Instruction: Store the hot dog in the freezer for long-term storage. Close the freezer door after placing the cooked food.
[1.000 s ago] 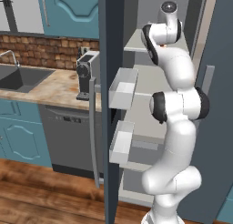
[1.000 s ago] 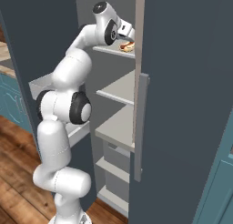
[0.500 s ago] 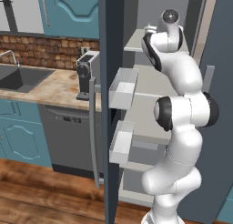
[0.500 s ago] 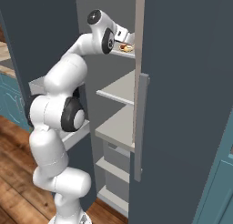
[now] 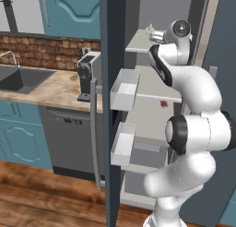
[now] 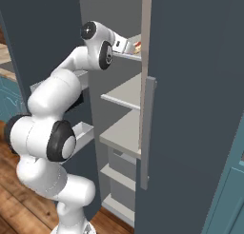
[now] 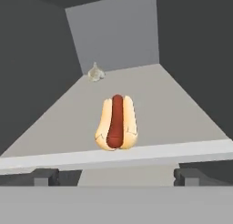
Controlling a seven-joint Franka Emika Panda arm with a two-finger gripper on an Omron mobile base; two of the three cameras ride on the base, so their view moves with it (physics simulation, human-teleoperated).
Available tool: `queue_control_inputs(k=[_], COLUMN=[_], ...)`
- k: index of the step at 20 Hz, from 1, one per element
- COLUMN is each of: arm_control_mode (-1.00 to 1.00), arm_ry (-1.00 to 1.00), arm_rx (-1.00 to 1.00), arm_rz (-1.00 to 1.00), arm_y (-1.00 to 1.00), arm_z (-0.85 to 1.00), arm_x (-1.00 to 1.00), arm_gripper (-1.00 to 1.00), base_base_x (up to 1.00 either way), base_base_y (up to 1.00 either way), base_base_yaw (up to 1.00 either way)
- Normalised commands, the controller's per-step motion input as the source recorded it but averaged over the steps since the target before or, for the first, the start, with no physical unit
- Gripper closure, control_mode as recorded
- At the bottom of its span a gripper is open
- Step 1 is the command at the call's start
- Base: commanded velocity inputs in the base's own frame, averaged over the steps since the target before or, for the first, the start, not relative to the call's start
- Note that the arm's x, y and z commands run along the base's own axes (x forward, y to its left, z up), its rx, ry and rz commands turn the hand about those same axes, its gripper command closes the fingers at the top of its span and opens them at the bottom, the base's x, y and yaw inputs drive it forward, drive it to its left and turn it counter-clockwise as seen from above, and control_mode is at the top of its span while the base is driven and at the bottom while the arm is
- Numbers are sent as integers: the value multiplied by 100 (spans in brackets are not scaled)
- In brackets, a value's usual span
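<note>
left base view: we've got the white arm's end effector [image 5: 156, 35] up at the pale grey top shelf [image 5: 138, 42] of the dark slate-grey freezer [image 5: 159, 106]. Can't tell how wide it's spread from here. The tall narrow dark grey freezer door [image 5: 113, 106] stands wide open, just left of the arm.

right base view: same end effector [image 6: 129, 46] at the shelf's front edge, with a sliver of the tiny tan-orange bun with the red sausage, our hot dog [image 6: 137, 48], right past it on the shelf.

hand view: hot dog [image 7: 116, 123] lies on the shelf [image 7: 182, 109] straight ahead, just behind the front lip, long axis pointing away from us toward the back wall. The two dark fingertips [image 7: 44, 176] sit well apart, nothing between them, so it's spread wide and empty. A small whitish garlic-like bulb [image 7: 95, 72] sits further back.

what matters next: we reckon the placing is done, so the move is backing straight out, then swinging that door shut.
</note>
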Motion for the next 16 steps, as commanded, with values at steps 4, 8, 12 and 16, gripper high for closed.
queue_control_inputs(k=[4,8,12,16], arm_control_mode=[-100,-100,-100,-100], arm_ry=[0,0,0,6], arm_rx=[0,0,0,0], arm_rz=[6,6,5,3], arm_y=[7,7,15,20], arm_z=[33,30,31,23], arm_x=[-82,-99,-99,-95], arm_gripper=[-100,-100,-100,-100], base_base_x=[0,0,0,0], base_base_y=[0,0,0,0], base_base_yaw=[0,0,0,0])
